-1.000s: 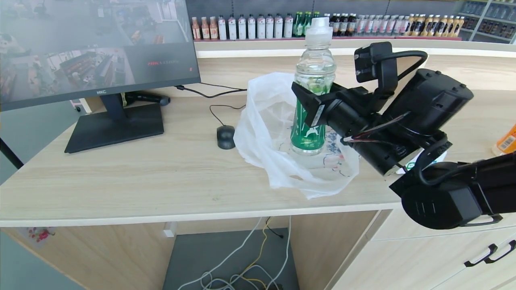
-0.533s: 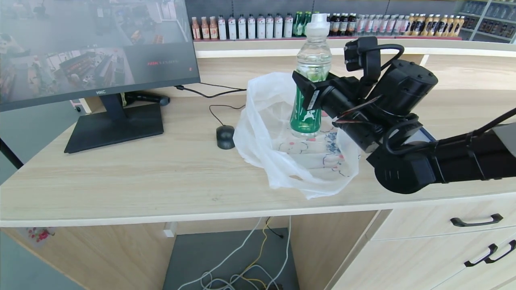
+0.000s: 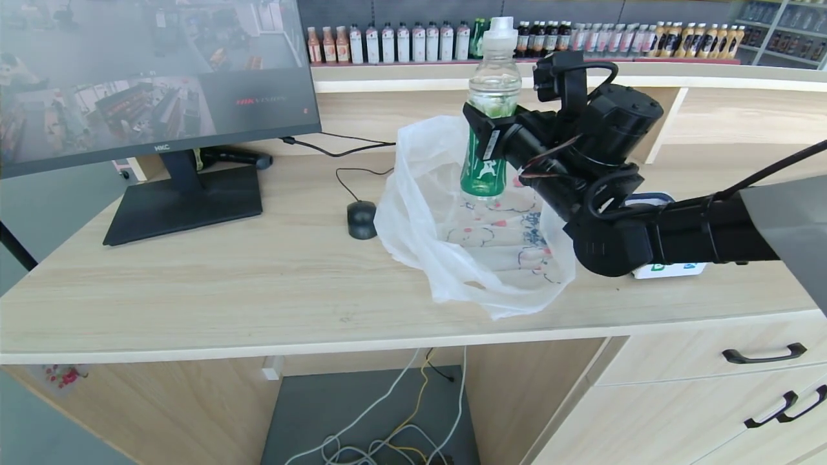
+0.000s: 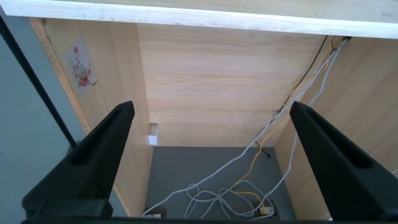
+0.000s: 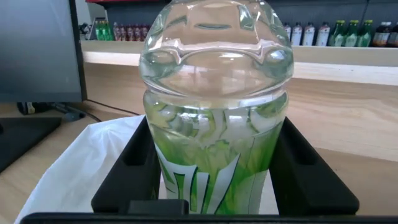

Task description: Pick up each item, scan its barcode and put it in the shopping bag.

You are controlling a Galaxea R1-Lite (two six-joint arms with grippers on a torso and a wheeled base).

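Note:
A clear drink bottle [image 3: 489,110] with a green label and a white cap hangs upright above the open white shopping bag [image 3: 465,219] on the wooden counter. My right gripper [image 3: 481,139] is shut on the bottle's labelled middle; the right wrist view has the bottle [image 5: 216,124] close up between the two black fingers [image 5: 134,168], with the bag [image 5: 81,168] below it. My left gripper [image 4: 211,162] hangs open below the counter's edge, holding nothing, with floor cables under it.
A monitor [image 3: 148,71] on a black stand sits at the counter's left, and a black mouse [image 3: 362,218] lies left of the bag. A white box [image 3: 669,268] lies under my right arm. Drawers [image 3: 762,354] are below at the right. Shelves of bottles [image 3: 413,42] line the back.
My right arm has carried the bottle away from me and slightly left, farther over the bag's mouth. The orange item at the far right edge has gone from sight. The bag has not moved.

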